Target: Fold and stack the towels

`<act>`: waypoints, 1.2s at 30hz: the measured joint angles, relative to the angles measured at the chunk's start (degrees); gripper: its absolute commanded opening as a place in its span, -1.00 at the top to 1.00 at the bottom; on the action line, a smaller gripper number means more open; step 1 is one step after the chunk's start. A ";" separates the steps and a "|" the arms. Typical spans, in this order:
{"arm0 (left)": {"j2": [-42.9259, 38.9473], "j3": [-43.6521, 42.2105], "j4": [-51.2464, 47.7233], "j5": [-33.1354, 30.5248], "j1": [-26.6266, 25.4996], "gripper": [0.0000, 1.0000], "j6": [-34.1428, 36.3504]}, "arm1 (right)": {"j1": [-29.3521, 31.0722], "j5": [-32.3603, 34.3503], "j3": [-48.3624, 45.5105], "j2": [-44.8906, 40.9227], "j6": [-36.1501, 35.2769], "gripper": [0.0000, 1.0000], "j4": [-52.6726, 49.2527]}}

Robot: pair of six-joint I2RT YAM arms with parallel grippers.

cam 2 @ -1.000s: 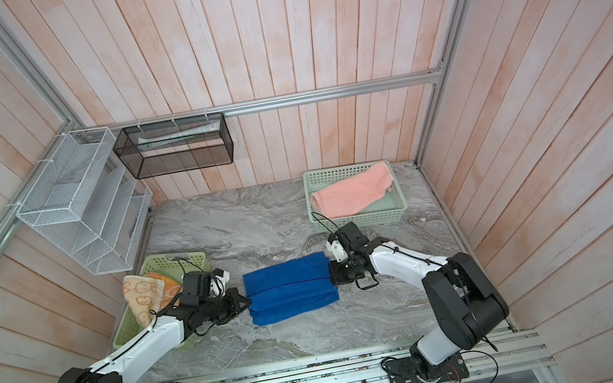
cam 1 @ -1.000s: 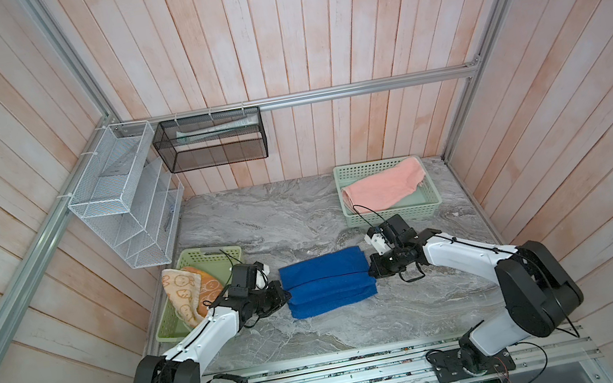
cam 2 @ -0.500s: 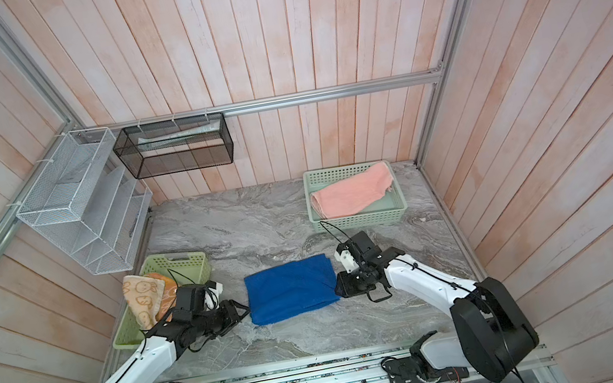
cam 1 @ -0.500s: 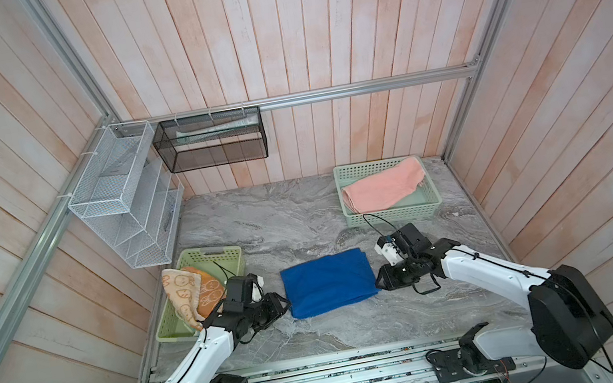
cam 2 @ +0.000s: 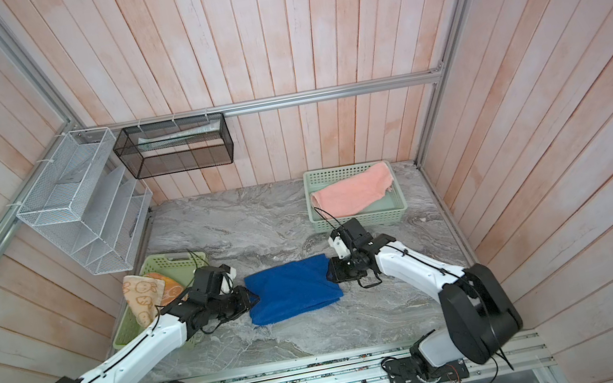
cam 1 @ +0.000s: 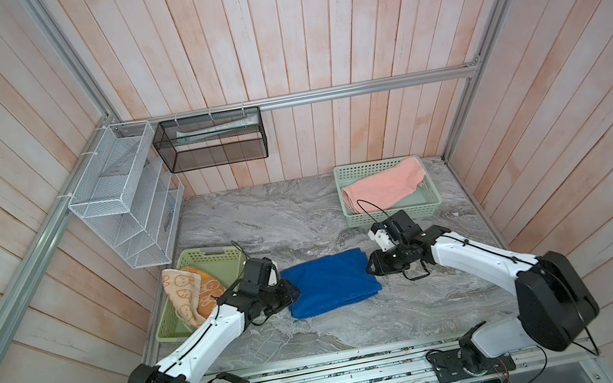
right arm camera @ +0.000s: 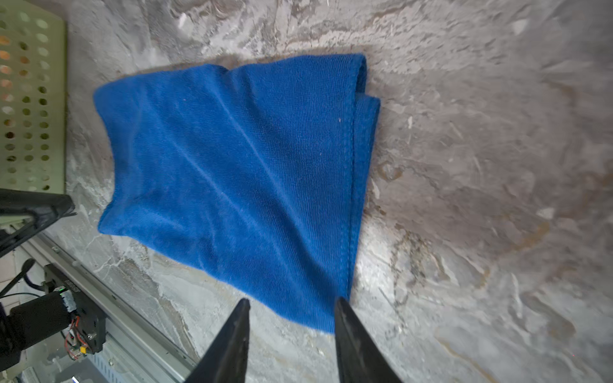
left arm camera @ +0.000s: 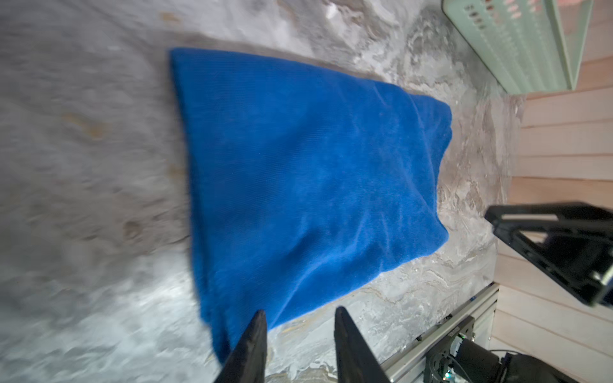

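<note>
The blue towel (cam 1: 330, 283) (cam 2: 292, 290) lies folded double and flat on the marble table, mid-front. My left gripper (cam 1: 292, 292) (left arm camera: 300, 310) hovers just off its left end, open, nothing between the fingers. My right gripper (cam 1: 370, 270) (right arm camera: 292, 299) stands open just off the right end, with the towel's (right arm camera: 238, 179) corner lying right in front of its tips. A pink towel (cam 1: 384, 186) lies in the back right basket. An orange bunny-print towel (cam 1: 187, 294) hangs over the left basket's rim.
The pale green basket (cam 1: 393, 214) stands close behind my right gripper, and another green basket (cam 1: 202, 256) sits at the table's left edge behind my left arm. A white wire rack (cam 1: 120, 198) and a black mesh bin (cam 1: 210, 141) hang on the walls.
Both grippers were shut on the blue towel's ends and have since let go and opened. The towel went from half turned over to lying flat and folded.
</note>
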 measured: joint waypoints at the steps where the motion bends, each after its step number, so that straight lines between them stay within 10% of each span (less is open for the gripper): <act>1: 2.03 0.66 0.98 -0.04 -1.33 0.25 0.04 | 0.66 0.02 0.42 2.25 -0.09 0.72 0.68; 7: 9.38 -1.97 2.95 -1.07 -4.24 0.16 0.22 | 4.94 -0.22 -3.02 6.80 -0.39 0.82 3.67; 18: 2.47 -4.76 -1.79 -6.23 -4.39 -0.01 0.96 | 7.06 -1.42 -9.33 -1.49 3.58 0.02 4.59; 36: 15.52 8.33 4.76 -2.99 -11.19 0.02 0.83 | 1.66 1.66 1.84 11.74 8.90 -0.17 6.80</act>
